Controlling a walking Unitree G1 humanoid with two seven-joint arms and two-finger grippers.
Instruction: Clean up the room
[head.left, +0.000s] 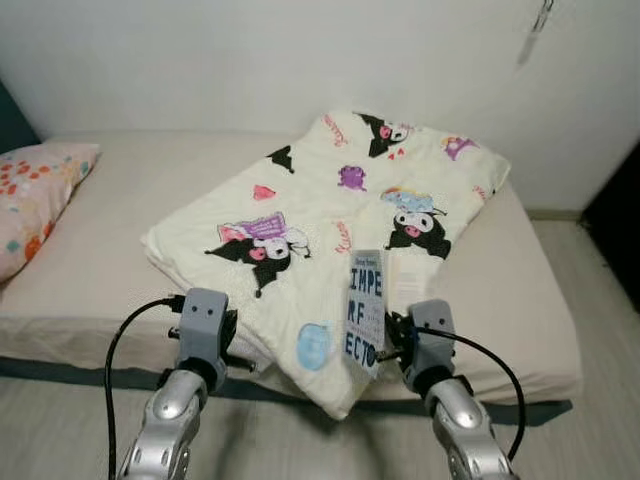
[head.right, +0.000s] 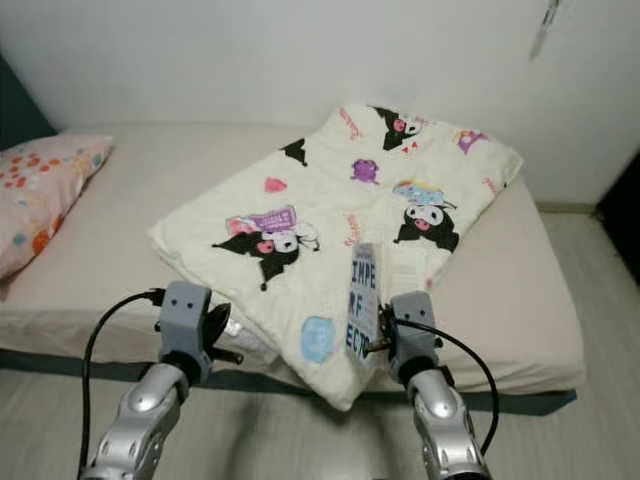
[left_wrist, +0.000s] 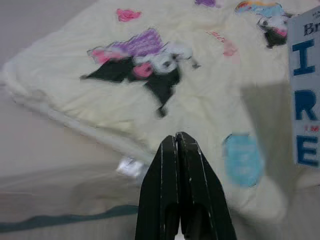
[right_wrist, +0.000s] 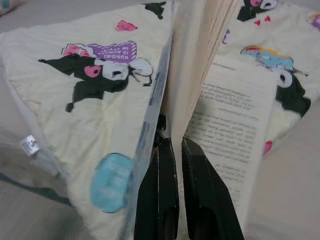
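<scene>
Book: right gripper is holding it upright over the near edge of the blanket, front cover facing the robot's left; big blue letters on the cover are reading "IMPE / RF / ECT" in the left eye view, "I R E" in the left wrist view; small line at the cover top is too blurred to read
Book pages: falling open, one printed text page showing, print too small to read
Right gripper: fingers are pinching a bunch of pages near the book's lower edge, a narrow gap between them
Left gripper: hovering near the bed's front edge, fingers pressed together, gripping nothing
Blanket: cream, lying folded and diagonal on the bed, near corner hanging over the mattress edge; printed with black cartoon characters, pink hearts, a blue blob
Blanket writing: purple banner is reading roughly "KUROMI", second line illegible; pink script elsewhere unreadable
Blanket tag: small white label sitting at the blanket edge, text unreadable
Bed: beige sheet, against a white wall
Pillow: pink with orange and red dots, lying at the robot's left end of the bed
</scene>
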